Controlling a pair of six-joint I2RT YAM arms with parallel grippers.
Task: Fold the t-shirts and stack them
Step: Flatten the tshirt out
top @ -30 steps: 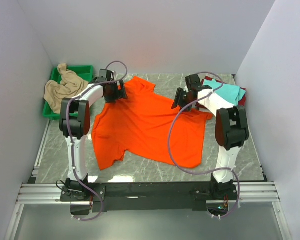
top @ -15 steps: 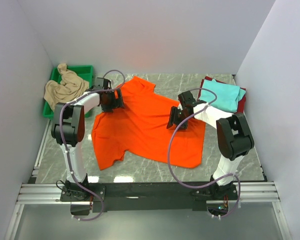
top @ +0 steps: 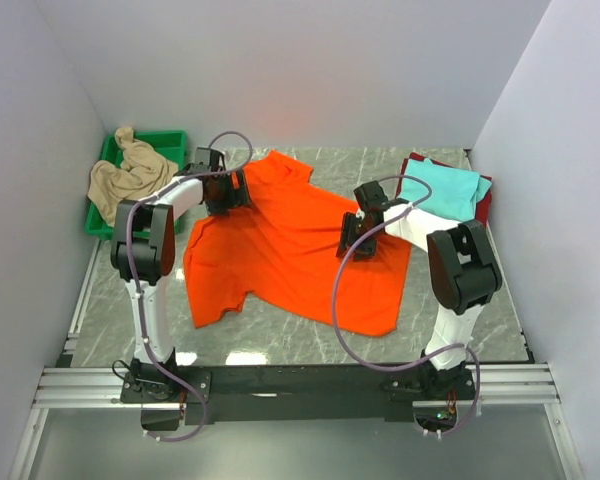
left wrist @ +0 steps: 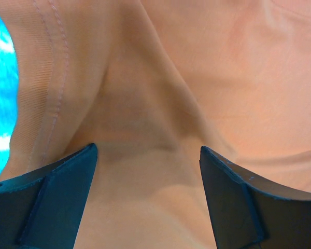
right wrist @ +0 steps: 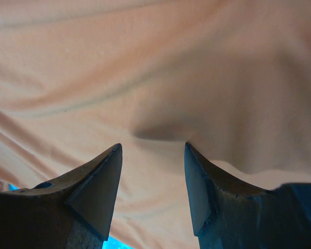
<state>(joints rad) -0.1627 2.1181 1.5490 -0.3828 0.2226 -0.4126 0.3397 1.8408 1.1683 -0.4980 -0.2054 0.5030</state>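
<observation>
Cloth fills the space under both sets of jaws: one bright orange t-shirt (top: 290,250) lies spread open on the grey marbled counter (top: 280,340), skewed, not squared up. One short sleeve points back toward the arm bases, and the wide hem lies nearer the right jaws. The cloth is mostly flat but creased, with shallow folds across the body and a rumpled edge by the left jaws.

The left jaws stand wide apart at the shirt's far left edge, low over the cloth with nothing pinched between them. In the left wrist view the fabric (left wrist: 160,104) looks pale peach. A stitched double-seamed band runs down just outside one jaw, and a soft ridge of cloth slants toward the gap.

The right jaws are parted to a moderate gap over the other side of the shirt, well apart from the left jaws, and they grip nothing. Ahead of them the cloth (right wrist: 155,67) lies in long gentle waves, with a small shadowed dip just in front of the gap.

Beyond the left jaws, off to their outer side, a crumpled beige t-shirt (top: 128,178) sits in a green tray (top: 172,140). Beyond the right jaws, on their outer side, a folded teal t-shirt (top: 442,188) rests on a dark red t-shirt (top: 486,198).
</observation>
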